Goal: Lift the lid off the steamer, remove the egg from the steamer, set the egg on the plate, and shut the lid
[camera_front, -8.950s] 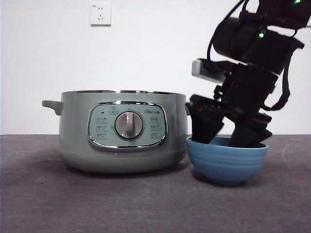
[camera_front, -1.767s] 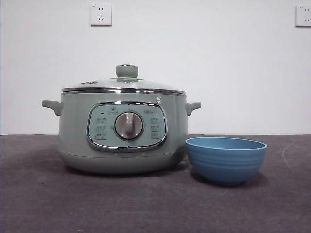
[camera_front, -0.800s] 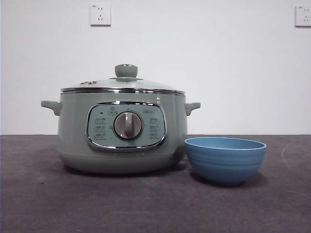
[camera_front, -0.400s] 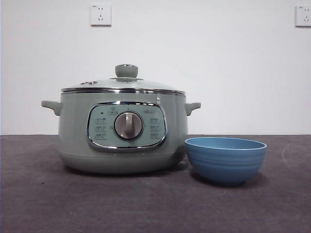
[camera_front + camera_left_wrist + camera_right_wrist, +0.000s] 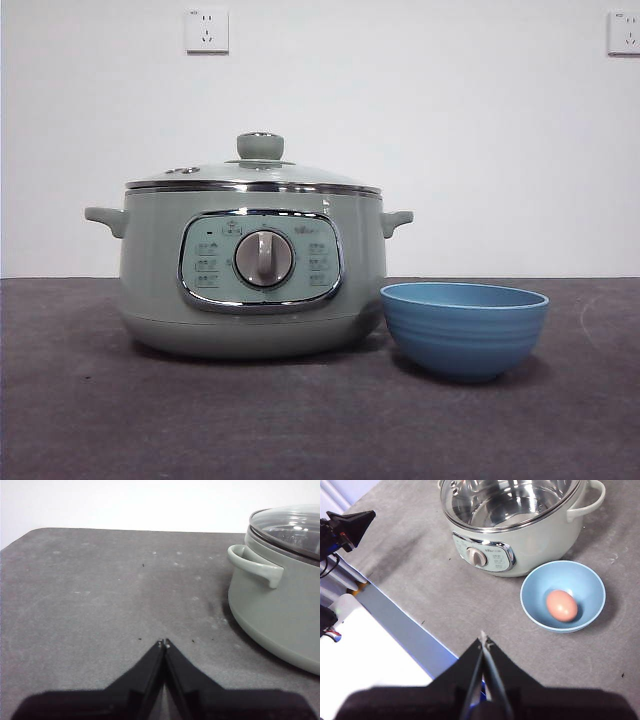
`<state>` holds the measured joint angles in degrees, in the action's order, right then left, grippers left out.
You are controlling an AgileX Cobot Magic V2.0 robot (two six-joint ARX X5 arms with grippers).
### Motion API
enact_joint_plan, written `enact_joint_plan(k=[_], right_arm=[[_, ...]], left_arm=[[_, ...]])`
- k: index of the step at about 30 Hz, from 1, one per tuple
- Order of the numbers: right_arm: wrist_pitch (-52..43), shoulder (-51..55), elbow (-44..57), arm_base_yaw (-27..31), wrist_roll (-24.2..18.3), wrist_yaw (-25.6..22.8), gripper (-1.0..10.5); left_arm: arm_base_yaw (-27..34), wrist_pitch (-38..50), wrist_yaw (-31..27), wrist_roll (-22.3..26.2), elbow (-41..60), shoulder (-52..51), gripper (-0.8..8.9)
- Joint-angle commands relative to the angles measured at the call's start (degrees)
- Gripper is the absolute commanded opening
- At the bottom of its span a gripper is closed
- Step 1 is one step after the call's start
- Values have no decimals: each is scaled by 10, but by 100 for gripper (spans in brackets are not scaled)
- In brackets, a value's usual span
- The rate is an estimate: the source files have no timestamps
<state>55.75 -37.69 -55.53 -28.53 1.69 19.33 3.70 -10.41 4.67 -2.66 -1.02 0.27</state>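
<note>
Both grippers, left (image 5: 163, 643) and right (image 5: 483, 639), sit clenched on nothing, clear of the work. I see the lid (image 5: 255, 172) seated on the steamer (image 5: 250, 270), left of centre, and the egg (image 5: 562, 605) in the bowl (image 5: 465, 328) (no plate here). Best just to hold off and not nudge anything. Seconds ago the steamer stood open with an arm in the bowl.

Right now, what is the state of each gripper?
Left gripper: shut, holding nothing.
Right gripper: shut, holding nothing.
</note>
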Motion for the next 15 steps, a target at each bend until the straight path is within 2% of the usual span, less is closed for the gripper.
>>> enact_joint_plan(k=[1,9,13,15], right_arm=[[-2,1,1,-1,-3,-2,0],[-1,2,1,-3,-2,-1,0],[-13,28,1,8,-64,-27,0],[-29,45,3,31,-74,-27,0]], left_arm=[[2,1,0,-4,8,-2,-4],[2,1,0,-4,8,-2,-4],[2,1,0,-4,8,-2,-4],[2,1,0,-4,8,-2,-4]])
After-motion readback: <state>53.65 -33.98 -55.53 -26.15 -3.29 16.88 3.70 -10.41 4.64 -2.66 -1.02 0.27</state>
